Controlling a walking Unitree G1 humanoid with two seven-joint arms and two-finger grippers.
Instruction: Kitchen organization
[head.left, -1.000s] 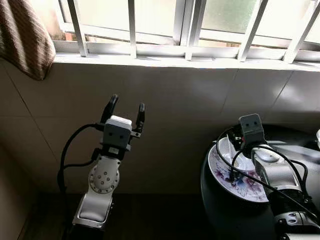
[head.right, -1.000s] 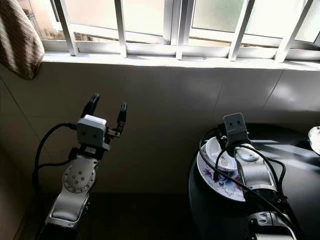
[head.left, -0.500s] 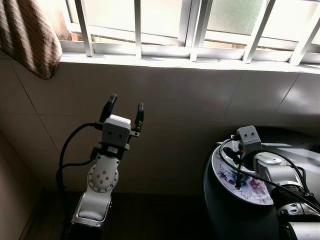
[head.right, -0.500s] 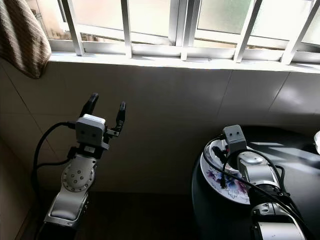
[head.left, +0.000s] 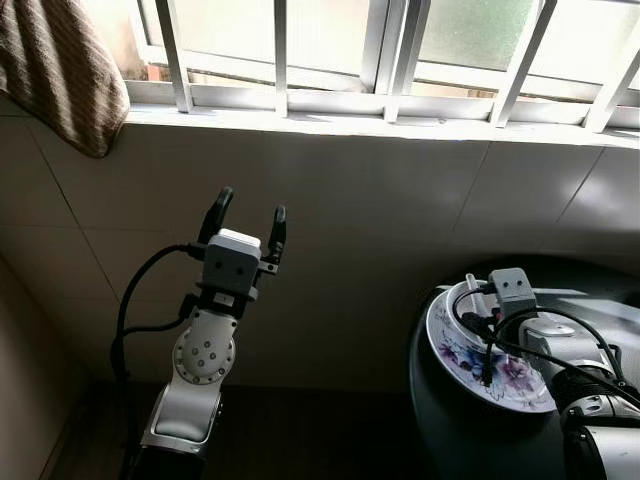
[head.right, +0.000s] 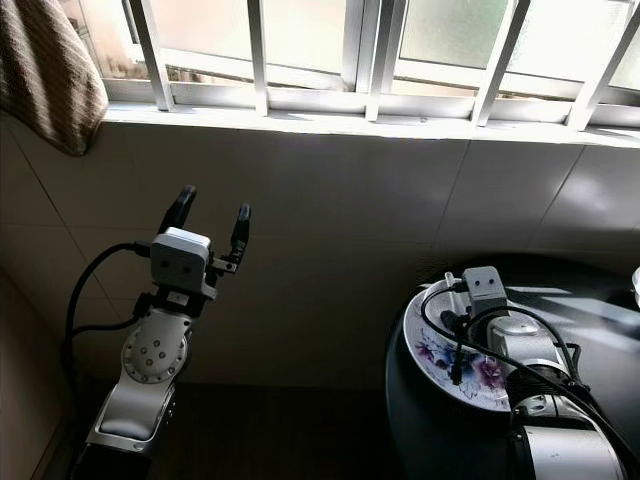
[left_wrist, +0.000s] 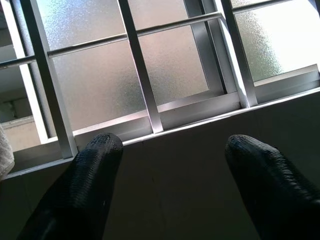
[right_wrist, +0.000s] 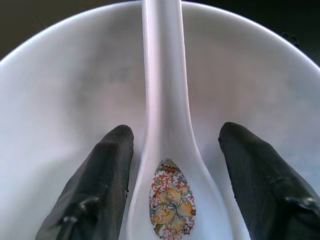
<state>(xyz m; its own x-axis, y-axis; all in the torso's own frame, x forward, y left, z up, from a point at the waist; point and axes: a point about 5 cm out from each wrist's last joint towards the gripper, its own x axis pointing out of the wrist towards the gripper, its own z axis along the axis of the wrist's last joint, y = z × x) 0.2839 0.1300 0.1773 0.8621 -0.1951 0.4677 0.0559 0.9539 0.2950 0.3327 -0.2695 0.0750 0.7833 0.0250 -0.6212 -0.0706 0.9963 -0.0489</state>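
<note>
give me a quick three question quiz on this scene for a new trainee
1. True or false: the right end effector is shut tight on the spoon.
2. Which best describes the left end effector? A) holding a cup B) raised, open and empty in front of the tiled wall below the window C) resting on the plate
3. Fill in: the spoon lies in a white ____.

Key
1. False: its fingers are spread, one on each side of the spoon handle.
2. B
3. bowl, which sits on the flowered plate on the dark round table.
</note>
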